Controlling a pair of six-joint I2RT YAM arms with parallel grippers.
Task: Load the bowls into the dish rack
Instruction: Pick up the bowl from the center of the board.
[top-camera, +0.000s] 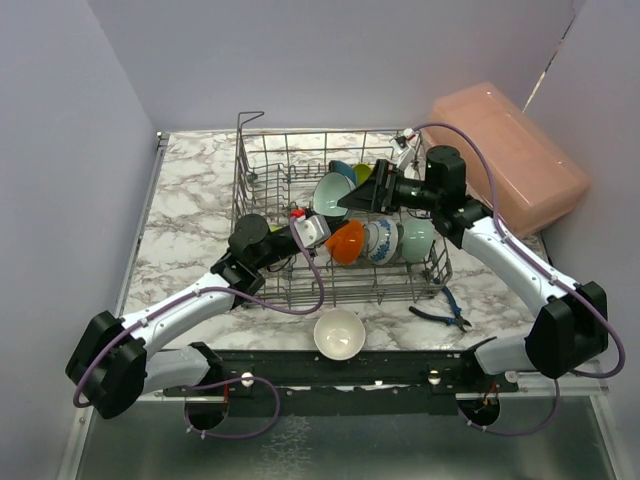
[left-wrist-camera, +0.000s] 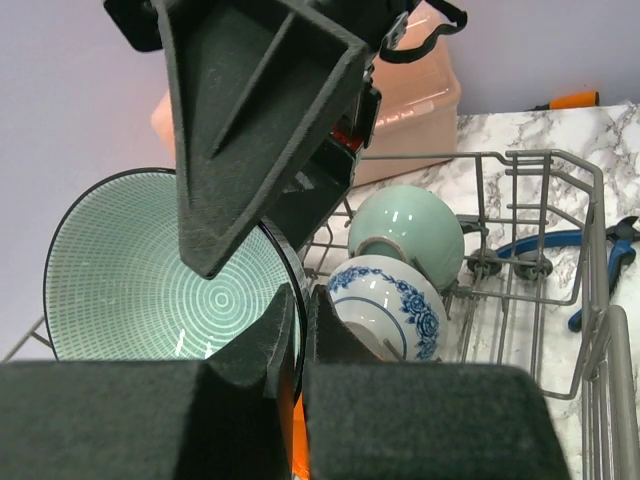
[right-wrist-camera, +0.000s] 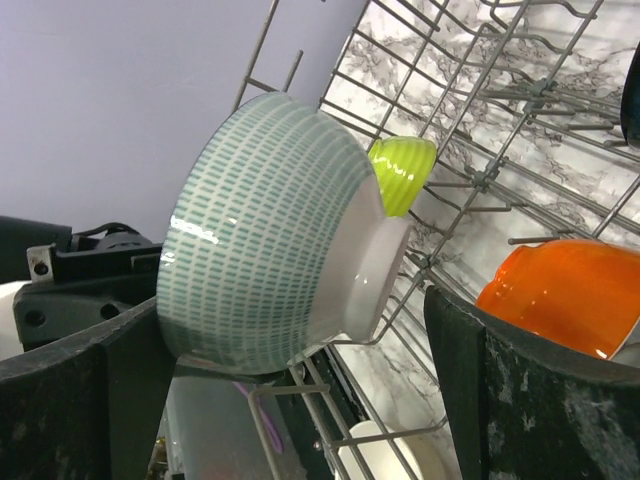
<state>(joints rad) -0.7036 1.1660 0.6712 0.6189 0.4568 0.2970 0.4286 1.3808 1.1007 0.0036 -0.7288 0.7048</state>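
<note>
The grey wire dish rack (top-camera: 262, 160) holds several bowls on edge: an orange bowl (top-camera: 348, 243), a blue-patterned bowl (top-camera: 381, 240) and a mint green bowl (top-camera: 418, 238). My right gripper (top-camera: 352, 196) is open, and a teal-patterned bowl (right-wrist-camera: 270, 230) is in the air between its fingers (right-wrist-camera: 540, 400). My left gripper (left-wrist-camera: 298, 295) is shut, with the teal-patterned bowl's edge (left-wrist-camera: 291, 435) held between its pads. A white bowl (top-camera: 339, 334) sits on the table in front of the rack.
A lime green bowl (right-wrist-camera: 403, 172) and a dark bowl (top-camera: 343, 170) stand further back in the rack. A pink translucent box (top-camera: 510, 160) lies at the back right. Blue-handled pliers (top-camera: 445, 315) lie right of the white bowl. Walls close in the left, back and right.
</note>
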